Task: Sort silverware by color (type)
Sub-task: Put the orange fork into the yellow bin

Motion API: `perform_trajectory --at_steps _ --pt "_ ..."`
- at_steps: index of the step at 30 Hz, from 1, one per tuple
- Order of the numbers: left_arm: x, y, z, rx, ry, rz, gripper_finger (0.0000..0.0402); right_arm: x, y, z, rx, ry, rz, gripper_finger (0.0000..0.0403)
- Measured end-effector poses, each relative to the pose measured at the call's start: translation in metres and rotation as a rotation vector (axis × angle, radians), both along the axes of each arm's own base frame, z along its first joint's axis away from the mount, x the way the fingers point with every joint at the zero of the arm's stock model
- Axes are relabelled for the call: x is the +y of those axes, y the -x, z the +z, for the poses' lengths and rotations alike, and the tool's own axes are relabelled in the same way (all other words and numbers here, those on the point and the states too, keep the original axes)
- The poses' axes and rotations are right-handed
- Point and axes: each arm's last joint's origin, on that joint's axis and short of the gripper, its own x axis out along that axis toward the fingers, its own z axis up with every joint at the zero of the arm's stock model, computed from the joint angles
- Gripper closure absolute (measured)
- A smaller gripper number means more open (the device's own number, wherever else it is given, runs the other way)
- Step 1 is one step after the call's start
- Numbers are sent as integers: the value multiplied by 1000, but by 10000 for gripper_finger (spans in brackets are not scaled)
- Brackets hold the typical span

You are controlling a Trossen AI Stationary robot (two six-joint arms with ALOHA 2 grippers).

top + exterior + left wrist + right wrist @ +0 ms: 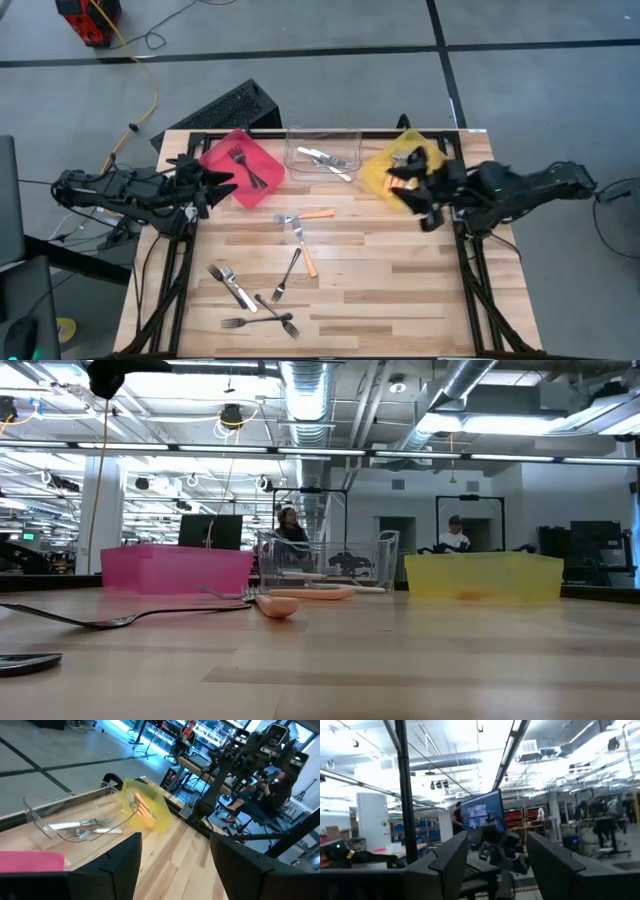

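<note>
Your left gripper [222,184] hangs at the desk's [400,290] left edge, just beside the red bin [262,160], its jaws spread wide with nothing between them. That red bin holds dark forks [245,165].

Next along the far edge you have the clear bin [322,135], with white-handled forks [325,160] lying in it; the left wrist view shows them on its floor.

In front of these bins, loose silverware lies on the bare wood: an orange-handled fork [305,214] near the middle, a second orange-handled fork [303,248] just nearer, a dark fork [288,273] beside that, and a cluster of silver and dark forks [255,302] toward the near left corner.

At the far right sits the yellow bin [372,170], with orange-handled forks [142,807] inside. Your right gripper [408,180] hovers over this bin, raised and pointing out into the room; its jaws stand well apart and hold nothing.
</note>
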Motion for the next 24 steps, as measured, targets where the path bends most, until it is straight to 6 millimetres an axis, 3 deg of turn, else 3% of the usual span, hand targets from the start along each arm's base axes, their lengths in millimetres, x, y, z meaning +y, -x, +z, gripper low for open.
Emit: perform_trajectory --at_steps 9,24 --pt "0 1 0 -25 56 15 182 -16 75 14 8 -10 -65 177" --pt "0 1 0 -43 115 31 182 -29 139 -3 96 16 -57 177"
